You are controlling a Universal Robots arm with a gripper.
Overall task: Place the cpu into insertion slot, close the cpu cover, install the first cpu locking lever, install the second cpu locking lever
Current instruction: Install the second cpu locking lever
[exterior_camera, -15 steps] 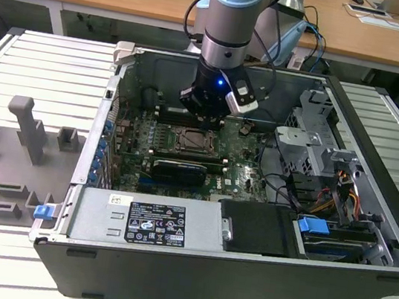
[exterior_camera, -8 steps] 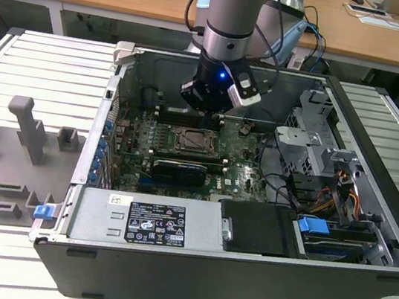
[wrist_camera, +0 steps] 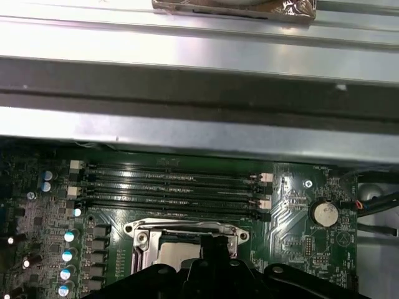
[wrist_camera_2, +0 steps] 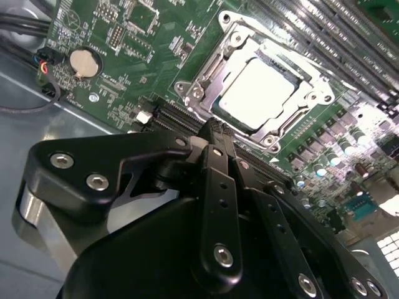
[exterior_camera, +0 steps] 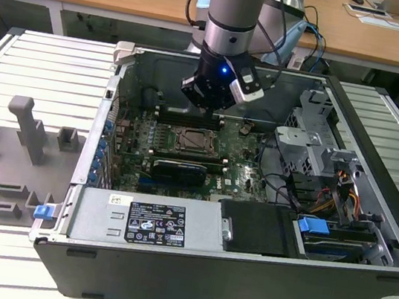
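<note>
Exterior view: the arm (exterior_camera: 233, 12) comes straight down from above into the open computer case (exterior_camera: 188, 276), which lies on its side on a ribbed metal table (exterior_camera: 45, 74). The gripper (exterior_camera: 205, 104) hangs above the far edge of the green motherboard (exterior_camera: 238, 167), just beyond the insertion slot (exterior_camera: 198, 142), with a small blue light lit on the wrist. It is not touching the board or the socket here. A grey power supply (exterior_camera: 147, 221) with a label fills the near side of the case, and a blue clip (exterior_camera: 314, 228) sits by the drive bay at the exterior view's right.

The second wrist view looks past the black fingers (wrist_camera_2: 219, 180), which stand pressed together with no gap and nothing between them, so the claw is clenched and empty. Beyond them the cpu (wrist_camera_2: 259, 90) lies flat in the insertion slot, its pale metal top bright under the light. The cpu cover (wrist_camera_2: 206, 78) is down around the chip, its frame bordering the window on all sides. Whether the locking levers are latched, I cannot tell. A round coin cell battery (wrist_camera_2: 83, 62) sits on the board near a bundle of black cables (wrist_camera_2: 25, 37).

The first wrist view adds what the others lack: the long memory slots (wrist_camera: 171, 187) lying side by side between the socket and the grey case wall (wrist_camera: 199, 131), and a row of capacitors (wrist_camera: 67, 255) beside the socket.
</note>
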